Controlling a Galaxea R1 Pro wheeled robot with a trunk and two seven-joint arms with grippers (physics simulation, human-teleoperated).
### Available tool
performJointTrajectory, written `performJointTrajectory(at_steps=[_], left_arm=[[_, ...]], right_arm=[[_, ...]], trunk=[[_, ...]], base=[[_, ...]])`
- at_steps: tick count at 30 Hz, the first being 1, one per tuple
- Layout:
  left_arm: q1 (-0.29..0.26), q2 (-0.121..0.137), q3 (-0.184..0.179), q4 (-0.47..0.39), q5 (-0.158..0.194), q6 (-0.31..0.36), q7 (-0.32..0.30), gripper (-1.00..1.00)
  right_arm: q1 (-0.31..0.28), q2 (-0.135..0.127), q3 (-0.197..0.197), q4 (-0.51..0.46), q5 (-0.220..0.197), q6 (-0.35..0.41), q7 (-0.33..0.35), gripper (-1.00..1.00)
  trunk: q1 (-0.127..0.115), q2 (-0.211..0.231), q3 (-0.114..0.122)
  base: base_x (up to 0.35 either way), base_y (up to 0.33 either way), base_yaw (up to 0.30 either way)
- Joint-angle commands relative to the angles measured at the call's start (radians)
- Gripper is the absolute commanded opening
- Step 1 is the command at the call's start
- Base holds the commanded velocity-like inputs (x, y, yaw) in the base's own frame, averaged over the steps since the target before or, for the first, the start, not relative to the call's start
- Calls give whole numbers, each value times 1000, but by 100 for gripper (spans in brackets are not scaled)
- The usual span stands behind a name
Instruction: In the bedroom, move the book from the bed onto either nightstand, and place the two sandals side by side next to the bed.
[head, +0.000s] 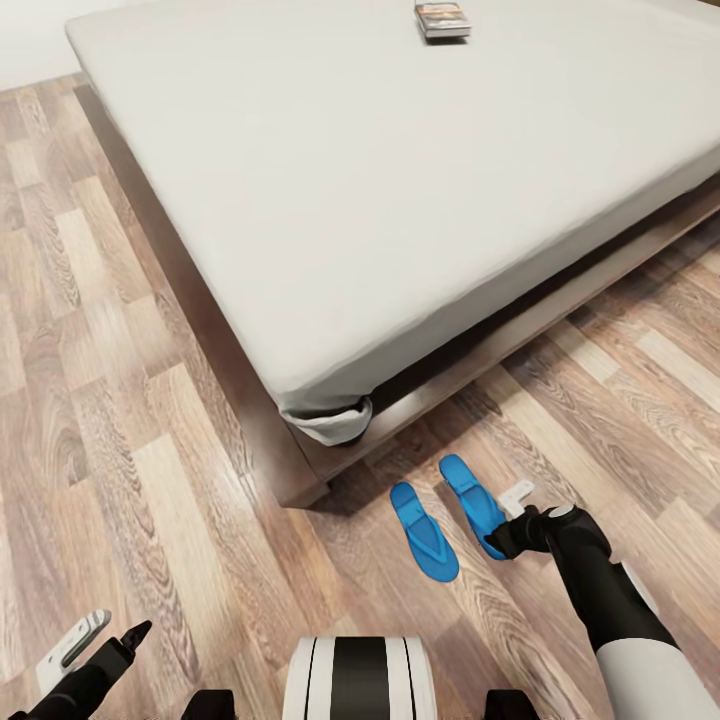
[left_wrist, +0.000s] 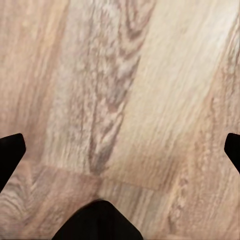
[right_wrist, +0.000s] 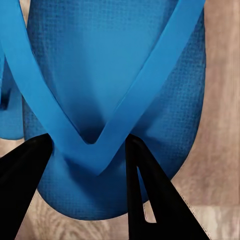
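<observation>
While the left gripper (head: 110, 640) hangs spread and empty over the bare wooden floor (head: 120, 420), well apart from everything the task names, the risk sits further right. The bed (head: 400, 200) fills the upper middle of the head view, and just beside its near corner lie the two sandals: the left sandal (head: 424, 534) flat on the floor, the right sandal (head: 473, 500) close alongside it and nearly parallel. The right gripper (head: 505, 540) is down at that second sandal's near end; in the right wrist view its dark fingers (right_wrist: 30, 165) straddle the point where the straps (right_wrist: 90, 145) meet. Whether they actually pinch it I cannot tell. If they catch only the strap, the sole could swing or slip on lifting and knock its neighbour out of line.

The book (head: 442, 18) rests on the mattress at its far edge, still to be moved. Its cover lettering is too small to read; no other writing appears.
</observation>
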Motion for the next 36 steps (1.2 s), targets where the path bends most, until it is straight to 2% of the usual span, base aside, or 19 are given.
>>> performJointTrajectory(at_steps=[1, 14, 26, 32, 36], left_arm=[[0, 0, 0, -2, 10, 3, 7, 100], [1, 0, 0, -2, 10, 4, 8, 100], [1, -2, 0, 6, -3, 0, 11, 100], [1, -2, 7, 0, 7, 1, 8, 100], [1, -1, 9, -13, 12, 1, 8, 100]], right_arm=[[-1, 3, -2, -1, 7, 4, 11, -100], [-1, 7, -2, -1, 6, 43, -5, -100], [-1, 7, -2, -4, 5, 43, -6, -100], [-1, 7, -2, -5, 5, 43, -6, -100], [-1, 6, -2, -9, 5, 42, -6, -100]], trunk=[[0, -1, -4], [6, -4, -55], [6, -4, -55], [6, -4, -55], [8, -5, -70]], base=[[0, 0, 4], [0, 0, 1], [61, 51, 0], [33, 27, 0], [5, 4, 0]])
